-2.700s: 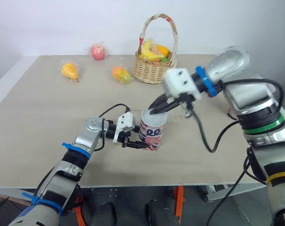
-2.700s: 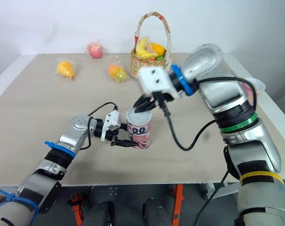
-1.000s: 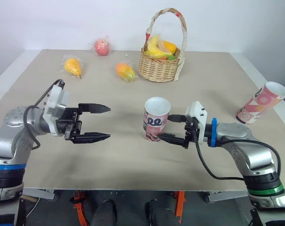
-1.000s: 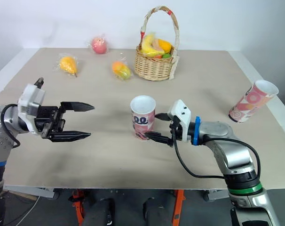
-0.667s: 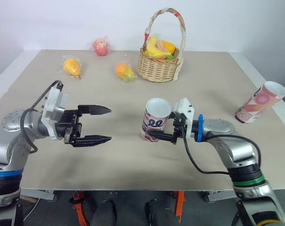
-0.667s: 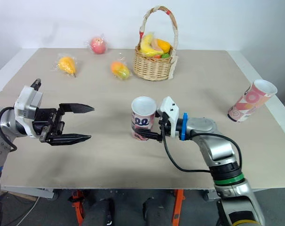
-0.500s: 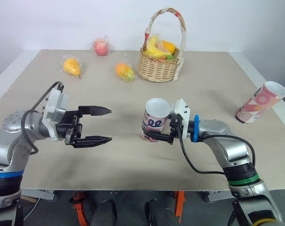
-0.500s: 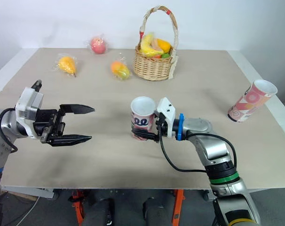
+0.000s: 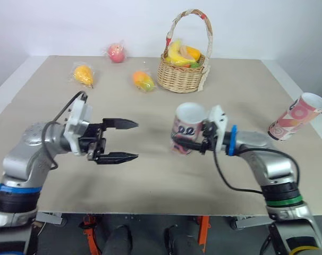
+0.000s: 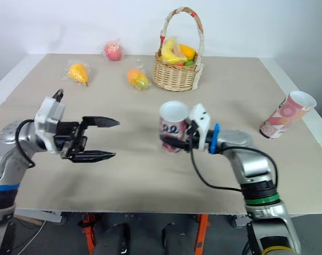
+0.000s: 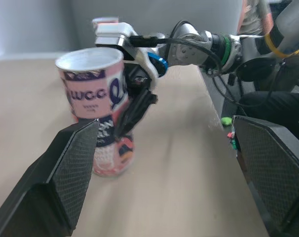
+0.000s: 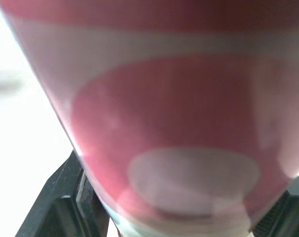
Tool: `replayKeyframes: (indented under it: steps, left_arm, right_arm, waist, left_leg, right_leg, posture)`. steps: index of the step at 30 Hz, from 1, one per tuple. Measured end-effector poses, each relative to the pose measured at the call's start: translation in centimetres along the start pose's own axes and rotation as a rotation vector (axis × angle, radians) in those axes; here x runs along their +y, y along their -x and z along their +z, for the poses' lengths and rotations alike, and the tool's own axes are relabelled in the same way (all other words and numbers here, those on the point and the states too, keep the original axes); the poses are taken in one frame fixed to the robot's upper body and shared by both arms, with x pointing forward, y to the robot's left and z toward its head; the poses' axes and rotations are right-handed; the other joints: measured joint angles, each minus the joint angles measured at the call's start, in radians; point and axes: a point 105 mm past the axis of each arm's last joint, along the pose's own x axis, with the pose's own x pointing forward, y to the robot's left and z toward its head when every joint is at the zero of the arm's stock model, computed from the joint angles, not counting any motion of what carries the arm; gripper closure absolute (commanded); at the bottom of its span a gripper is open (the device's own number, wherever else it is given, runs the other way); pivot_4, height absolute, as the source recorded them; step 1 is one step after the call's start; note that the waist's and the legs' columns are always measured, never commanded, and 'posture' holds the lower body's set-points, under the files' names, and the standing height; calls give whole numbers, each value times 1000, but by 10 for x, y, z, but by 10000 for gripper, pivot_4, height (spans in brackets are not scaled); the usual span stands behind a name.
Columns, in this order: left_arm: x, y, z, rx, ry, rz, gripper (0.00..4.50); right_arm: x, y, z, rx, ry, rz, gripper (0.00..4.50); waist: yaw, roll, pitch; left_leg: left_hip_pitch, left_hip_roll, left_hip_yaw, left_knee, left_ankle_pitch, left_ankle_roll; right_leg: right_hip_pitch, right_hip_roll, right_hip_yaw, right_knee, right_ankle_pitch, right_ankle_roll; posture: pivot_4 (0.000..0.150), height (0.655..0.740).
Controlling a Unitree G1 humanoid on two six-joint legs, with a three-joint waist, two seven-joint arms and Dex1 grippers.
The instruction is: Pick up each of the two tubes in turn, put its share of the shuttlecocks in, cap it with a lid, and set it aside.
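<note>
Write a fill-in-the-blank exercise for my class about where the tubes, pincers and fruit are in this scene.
1. The left pincer is ______ and holds nothing.
2. The right pincer grips the middle tube, which has a ______ on.
3. The other tube sits upright near the table's ______ edge.
4. ______ wrapped fruits lie left of the basket.
Missing words: open; lid; right; Three.

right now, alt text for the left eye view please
The right claw grips a capped pink-and-white tube in the middle of the table, while the left claw is open, apart from it. A second tube stands upright at the right edge; a fruit basket stands at the far side.
</note>
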Motion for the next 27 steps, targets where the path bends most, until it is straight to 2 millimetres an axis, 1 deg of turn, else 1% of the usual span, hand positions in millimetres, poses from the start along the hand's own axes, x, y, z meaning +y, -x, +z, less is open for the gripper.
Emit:
replayKeyframes:
  steps: [1,2,3,4,5,6,8,9,13,15,18,21,23,27]
  left_arm:
    - [6,-7,3,-19,-4,0,0]
    - [6,-7,3,-20,-5,1,0]
    - [9,-9,4,-26,-9,4,0]
    - [16,-15,2,-23,-14,16,0]
    - [17,-15,1,-21,-12,18,0]
    - [21,-16,-3,-15,-3,33,0]
    - [27,-21,-6,-29,5,53,0]
    - [39,-32,-11,-34,30,84,0]
    - [46,-37,-10,-40,37,106,0]
    - [50,-35,-14,-18,44,132,0]
    - [55,-33,-21,10,56,175,0]
    - [59,-32,-26,37,57,204,0]
    - [59,-32,-26,39,57,209,0]
    - [59,-32,-26,41,62,208,0]
  right_arm:
    - [-26,18,-1,-6,-24,-138,11868]
    - [-27,18,-1,-6,-24,-142,11868]
    - [-40,29,-3,-8,-45,-220,11868]
    - [-72,57,-12,-14,-105,-413,11868]
    - [-76,60,-14,-12,-112,-436,11868]
    - [-85,74,-19,-7,-129,-506,11868]
    - [-91,83,-27,3,-142,-557,11868]
    - [-97,92,-40,19,-178,-613,11868]
    - [-104,101,-48,21,-207,-669,11868]
    - [-106,104,-53,26,-221,-686,11868]
    - [-106,105,-54,24,-220,-687,11868]
    - [-106,104,-55,14,-232,-680,238]
    - [-103,102,-59,12,-254,-665,238]
    - [-99,105,-77,55,-307,-672,238]
  waist:
    - [0,0,0]
    - [0,0,0]
    - [-1,0,0]
    - [-1,0,0]
    - [-1,0,0]
    - [-3,0,0]
    - [-4,0,0]
    - [-6,1,0]
    - [-8,1,0]
    - [-8,1,0]
    - [-8,1,0]
    - [-8,1,0]
    - [-8,1,0]
    - [-6,1,0]
  left_leg:
    - [0,0,0,0,0,0]
    - [0,0,0,0,0,0]
    - [0,0,0,0,0,0]
    - [0,-1,0,0,0,0]
    - [0,-1,0,0,0,0]
    - [1,-1,0,-1,0,0]
    - [0,0,1,-1,0,1]
    - [1,-1,1,-1,0,1]
    - [1,-1,2,-1,0,1]
    - [1,-1,2,-1,0,1]
    - [1,-1,2,-1,0,1]
    - [1,-1,2,-1,0,1]
    - [1,-1,2,-1,0,1]
    - [1,-1,2,0,0,1]
  right_leg:
    - [0,0,0,0,0,0]
    - [0,0,0,0,0,0]
    - [0,0,0,0,1,-1]
    - [1,0,0,0,2,-2]
    - [1,0,1,0,2,-3]
    - [0,0,1,-1,2,-4]
    - [0,1,2,-1,2,-4]
    - [0,1,3,-1,3,-3]
    - [0,1,4,-1,3,-2]
    - [0,1,5,-1,3,-2]
    - [1,1,4,-1,3,-2]
    - [2,1,4,-3,4,0]
    - [2,1,4,-4,5,1]
    - [2,0,5,-5,5,1]
  posture:
    - [1500,7393]
    - [1500,7393]
    - [1500,7393]
    - [1500,7393]
    - [1500,7393]
    - [1500,7393]
    - [1500,7393]
    - [1500,7393]
    - [1500,7393]
    - [1500,7393]
    - [1500,7393]
    - [1500,7393]
    - [1500,7393]
    - [1500,7393]
